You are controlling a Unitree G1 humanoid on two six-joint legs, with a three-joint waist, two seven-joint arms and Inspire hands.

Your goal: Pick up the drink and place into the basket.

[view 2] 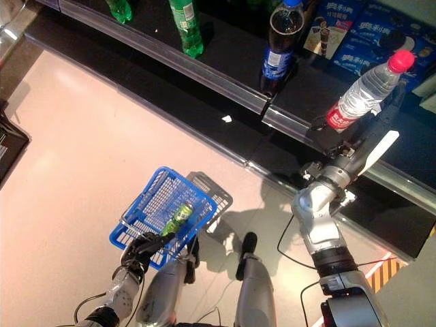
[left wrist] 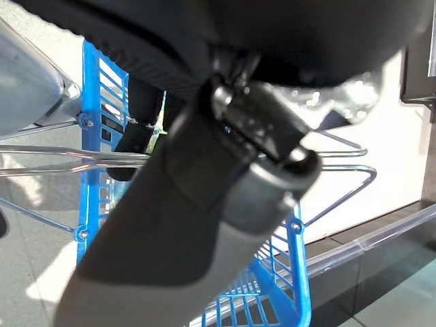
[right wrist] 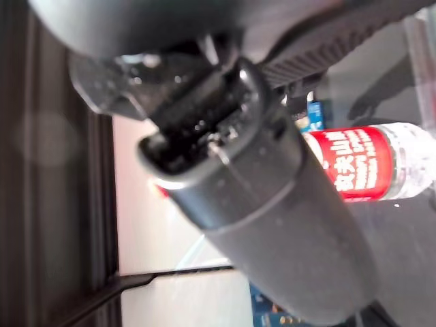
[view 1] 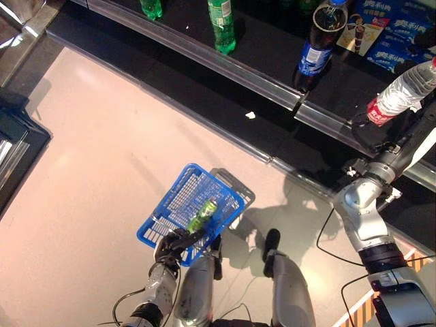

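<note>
- Left eye view: the right hand [view 1: 364, 126] is up at the shelf [view 1: 272, 92] with its fingers open around the lower part of a clear water bottle [view 1: 403, 94] with a red label, which leans out tilted over the shelf edge. The step in hand looks like reaching to grasp this drink. Once it is held, I would raise it straight off the shelf before swinging, keeping it away from the dark cola bottle [view 1: 319, 42] standing near it, and carry it low over the blue basket [view 1: 170, 204] before letting go
- Left eye view, lower part: the left hand [view 1: 172, 246] is curled on the basket's near rim or handle and holds it above the floor [view 1: 95, 150]. A green can [view 1: 203, 215] already lies inside the basket
- Right eye view: the same scene; the red cap [view 2: 402, 60] points up and away from the robot, and a green bottle [view 2: 185, 26] stands well apart further along the shelf
- Left wrist view: the thumb fills most of the picture. Past it run the basket's blue mesh and wire handles [left wrist: 61, 153]; the fingers themselves are hard to make out here
- Right wrist view: the thumb is near the bottle's red label [right wrist: 361, 163], not yet gripping
</note>
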